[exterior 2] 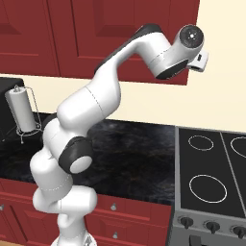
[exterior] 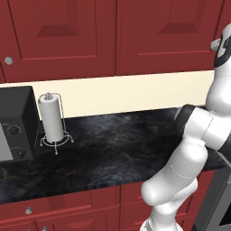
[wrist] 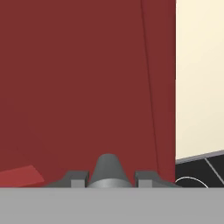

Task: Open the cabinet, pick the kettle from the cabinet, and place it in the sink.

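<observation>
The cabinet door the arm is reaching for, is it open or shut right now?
Shut. The cabinet door lies flush with its neighbours in both base views, and the hand view faces its flat red front up close.

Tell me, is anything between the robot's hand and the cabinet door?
Nothing visible is. In the hand view the gripper sits right up against the red cabinet door, with a grey knob between its fingertips. The door looks shut.

Cabinet [wrist: 78,87] door blocks the left and centre of the hand view; open wall [wrist: 199,78] at right.
</observation>
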